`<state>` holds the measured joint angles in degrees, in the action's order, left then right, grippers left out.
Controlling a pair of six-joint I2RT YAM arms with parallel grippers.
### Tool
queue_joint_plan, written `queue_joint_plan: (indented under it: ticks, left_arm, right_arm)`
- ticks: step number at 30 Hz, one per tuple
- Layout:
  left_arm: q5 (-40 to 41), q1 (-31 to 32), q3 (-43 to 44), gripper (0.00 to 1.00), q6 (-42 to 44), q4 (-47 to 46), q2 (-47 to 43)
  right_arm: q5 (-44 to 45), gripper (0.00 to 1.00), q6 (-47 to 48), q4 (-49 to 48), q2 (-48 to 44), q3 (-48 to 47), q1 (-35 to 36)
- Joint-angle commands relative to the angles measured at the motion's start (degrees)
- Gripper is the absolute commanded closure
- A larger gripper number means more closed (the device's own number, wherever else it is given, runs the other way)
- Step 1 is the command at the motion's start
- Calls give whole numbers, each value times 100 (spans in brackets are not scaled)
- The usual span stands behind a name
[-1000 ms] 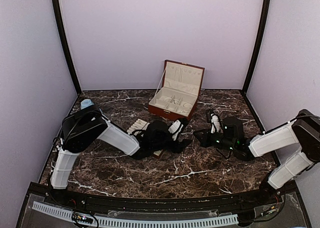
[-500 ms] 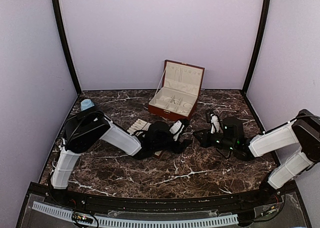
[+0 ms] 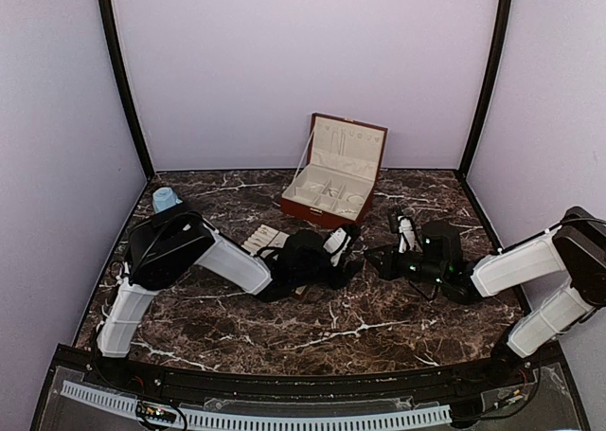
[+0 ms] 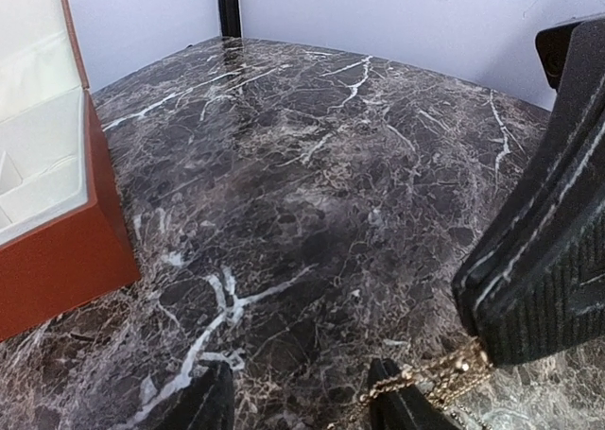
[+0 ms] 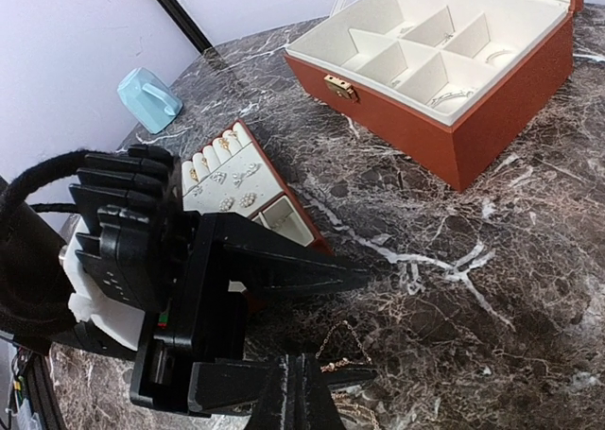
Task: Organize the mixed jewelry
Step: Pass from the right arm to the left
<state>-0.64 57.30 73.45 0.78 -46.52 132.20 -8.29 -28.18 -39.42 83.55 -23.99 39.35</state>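
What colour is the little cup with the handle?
The cup is light blue; the right wrist view shows it best.

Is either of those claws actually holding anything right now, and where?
Cannot tell for sure. A gold chain lies on the table between the left gripper's open fingers, unclamped. The shut right gripper's tip touches one end; whether it pinches is unclear.

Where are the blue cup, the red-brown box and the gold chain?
blue cup (image 5: 146, 97), right wrist view, its side wall.
red-brown box (image 5: 510, 109), right wrist view, its outer wall.
gold chain (image 4: 421, 378), left wrist view, its middle links.
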Motion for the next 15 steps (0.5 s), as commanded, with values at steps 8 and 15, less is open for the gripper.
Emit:
queue_joint_plan:
  ticks: [8, 15]
  left_arm:
    - [-420, 27, 200, 65, 14, -244, 63]
    - [-294, 27, -42, 88, -50, -707, -155]
  right_arm:
    - [-87, 100, 30, 46, -102, 8, -24]
    - [-75, 100, 72, 121, -133, 17, -25]
